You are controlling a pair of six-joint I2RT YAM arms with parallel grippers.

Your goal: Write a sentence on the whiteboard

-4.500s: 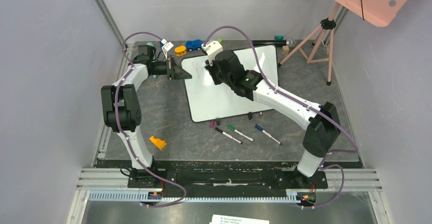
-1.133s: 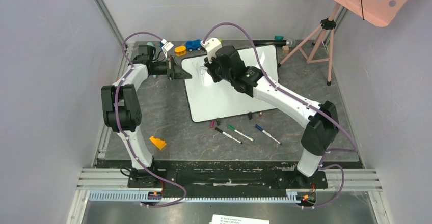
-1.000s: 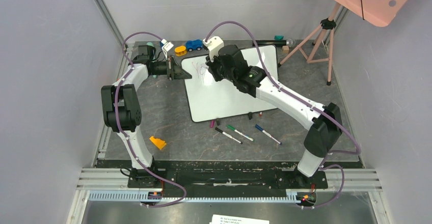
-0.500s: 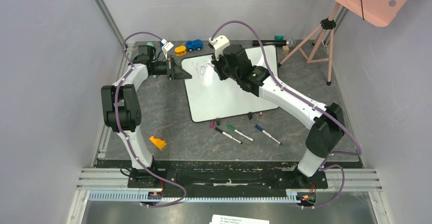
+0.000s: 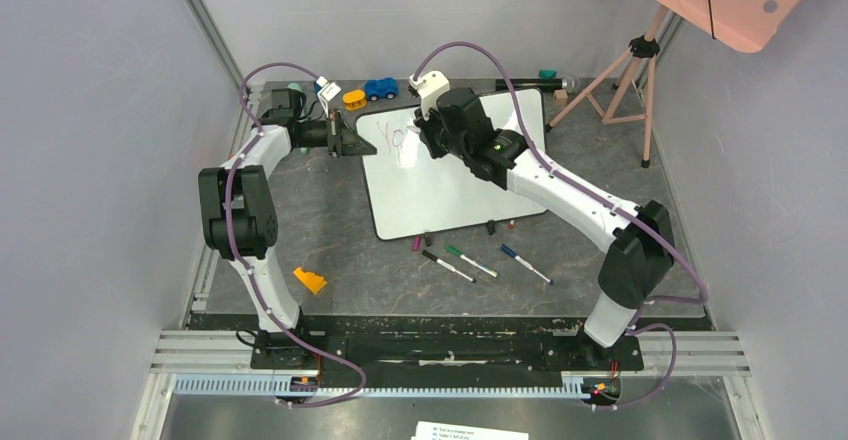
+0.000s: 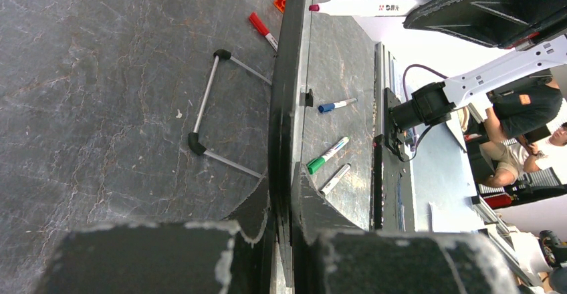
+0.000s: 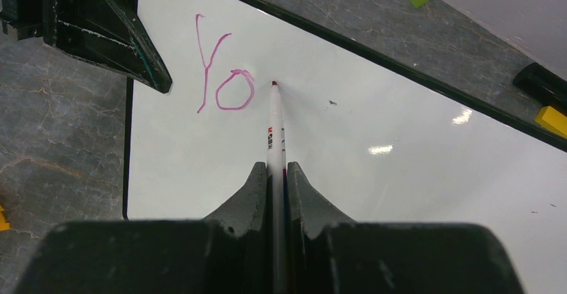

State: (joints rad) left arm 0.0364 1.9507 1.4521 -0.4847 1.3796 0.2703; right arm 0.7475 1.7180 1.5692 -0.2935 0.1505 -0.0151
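Right gripper point(image 7: 274, 168) clamped a pink marker point(image 7: 275, 123), tip on the whiteboard point(image 7: 401, 200) at three o'clock of the sentence point(image 7: 224, 83), "Yo". Left gripper point(image 6: 281, 186) pinched the board's nine o'clock edge; slippage could skew strokes.

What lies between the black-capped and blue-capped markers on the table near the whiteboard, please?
A green-capped marker lies between them, as the top external view shows.

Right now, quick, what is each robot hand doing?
Left hand: closed on the black-framed edge of the large glossy white whiteboard.
Right hand: closed on a thin white marker with a pink tip.
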